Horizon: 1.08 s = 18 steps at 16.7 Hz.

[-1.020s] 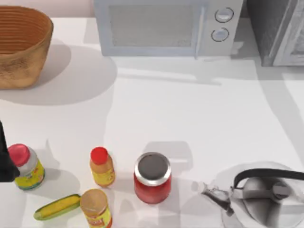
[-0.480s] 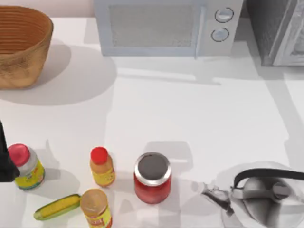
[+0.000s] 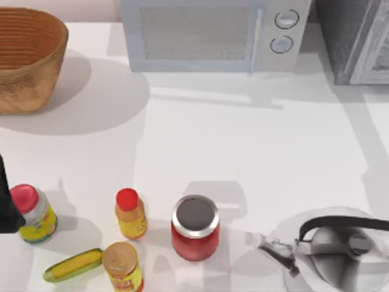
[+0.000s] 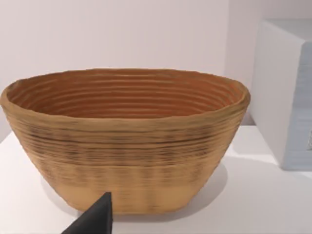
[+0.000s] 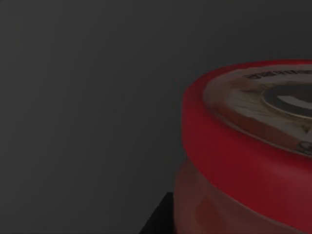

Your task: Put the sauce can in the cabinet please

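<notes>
close before the right wrist camera, sauce can (image 5: pixel 234 161); jaws unclear.

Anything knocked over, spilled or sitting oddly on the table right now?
Nothing is spilled or damaged. The one thing lying flat is the corn cob near the table's front left; the bottles, red jar and kettle stand upright. The right wrist view is dark, with the sauce can close to the camera.
</notes>
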Tool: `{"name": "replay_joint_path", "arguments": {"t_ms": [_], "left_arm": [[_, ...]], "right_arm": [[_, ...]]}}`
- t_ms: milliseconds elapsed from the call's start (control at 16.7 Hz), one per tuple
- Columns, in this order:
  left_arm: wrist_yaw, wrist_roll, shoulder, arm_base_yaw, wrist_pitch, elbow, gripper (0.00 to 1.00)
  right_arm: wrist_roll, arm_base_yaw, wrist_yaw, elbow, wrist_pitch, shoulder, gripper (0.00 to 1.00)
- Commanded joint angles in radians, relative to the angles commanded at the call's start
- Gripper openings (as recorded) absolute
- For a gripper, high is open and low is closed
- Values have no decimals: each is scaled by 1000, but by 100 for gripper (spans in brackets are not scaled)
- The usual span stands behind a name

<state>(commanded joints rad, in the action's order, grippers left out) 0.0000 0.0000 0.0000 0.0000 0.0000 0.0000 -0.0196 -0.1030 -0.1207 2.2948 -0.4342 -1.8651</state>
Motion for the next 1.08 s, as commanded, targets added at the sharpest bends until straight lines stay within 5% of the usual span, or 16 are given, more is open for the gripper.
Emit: {"name": "replay_joint_path", "arguments": {"t_ms": [720, 1080], "left_arm": [[0, 0, 0, 0, 0, 0, 100], [0, 0, 0, 0, 0, 0, 100]], "right_arm": [[0, 0, 0, 0, 0, 0, 98], [0, 0, 0, 0, 0, 0, 100]]}}
